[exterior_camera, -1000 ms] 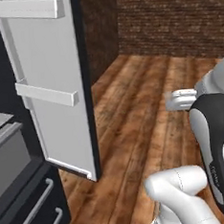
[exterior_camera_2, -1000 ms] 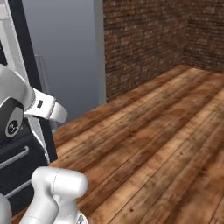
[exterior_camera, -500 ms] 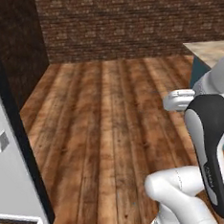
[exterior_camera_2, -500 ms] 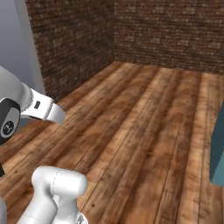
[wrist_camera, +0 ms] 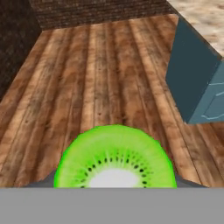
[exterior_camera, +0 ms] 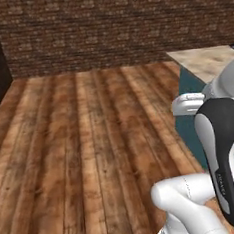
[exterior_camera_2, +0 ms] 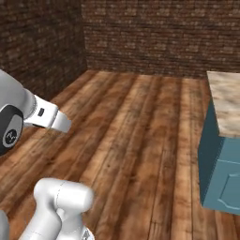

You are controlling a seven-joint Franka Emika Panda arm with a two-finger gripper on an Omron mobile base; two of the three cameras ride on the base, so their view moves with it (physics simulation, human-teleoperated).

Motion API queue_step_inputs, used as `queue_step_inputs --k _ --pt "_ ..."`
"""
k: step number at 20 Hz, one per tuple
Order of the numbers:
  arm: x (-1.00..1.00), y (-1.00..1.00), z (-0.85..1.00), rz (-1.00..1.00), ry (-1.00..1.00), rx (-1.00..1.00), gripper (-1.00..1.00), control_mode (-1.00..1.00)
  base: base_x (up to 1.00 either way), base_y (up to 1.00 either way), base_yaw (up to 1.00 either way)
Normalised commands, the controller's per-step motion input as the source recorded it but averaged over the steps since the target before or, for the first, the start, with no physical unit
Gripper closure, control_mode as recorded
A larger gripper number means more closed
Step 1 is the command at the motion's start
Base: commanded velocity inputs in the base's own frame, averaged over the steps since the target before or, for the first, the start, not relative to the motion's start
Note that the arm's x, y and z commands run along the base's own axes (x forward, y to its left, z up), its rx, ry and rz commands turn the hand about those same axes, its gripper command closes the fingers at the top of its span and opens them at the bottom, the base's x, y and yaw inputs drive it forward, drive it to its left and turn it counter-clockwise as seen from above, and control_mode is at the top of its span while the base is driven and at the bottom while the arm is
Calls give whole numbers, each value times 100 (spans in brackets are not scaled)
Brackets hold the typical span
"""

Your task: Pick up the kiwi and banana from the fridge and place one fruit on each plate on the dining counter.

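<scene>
— While my claw (wrist_camera: 114, 186) hangs over the floor, what does the camera on my hand record?

— Me: a round, bright lime-green kiwi slice (wrist_camera: 115, 159) with a white core and black seeds, pressed right up at the bottom of the picture. Dark finger ends (wrist_camera: 43, 181) peek out on either side of it, so my claw is clamped on that fruit, jaws partly apart around it.

— And beyond the fruit?

— Me: brown wooden floorboards (wrist_camera: 87, 78), a dark brick wall (wrist_camera: 96, 11), and the corner of the long island with its beige marbled stone top (wrist_camera: 203, 19) and teal base (wrist_camera: 192, 78), off to the upper right.

— What do the base cameras add?

— Me: from behind on the left, my white arm with its dark joint (exterior_camera: 218, 165) stands in front of the island's teal side, the stone top showing just above. From the right, that island stands clear of the arm, at the picture's right edge, a panelled teal door (exterior_camera_2: 229, 187) visible. Both show the brick wall running across the far end of the room.
</scene>
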Motion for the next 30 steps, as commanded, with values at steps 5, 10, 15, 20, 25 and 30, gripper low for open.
queue_step_inputs --k 5,10,15,20,25,30 --pt "0 0 0 0 0 0 100 100 95 0 -43" --pt "0 0 0 0 0 0 100 100 100 22 -36" --pt "0 0 0 0 0 0 100 100 100 37 -33" --pt "0 0 0 0 0 0 100 100 100 52 -31" --pt "0 0 0 0 0 0 100 100 100 68 -28" --pt "0 0 0 0 0 0 100 100 100 77 -28"
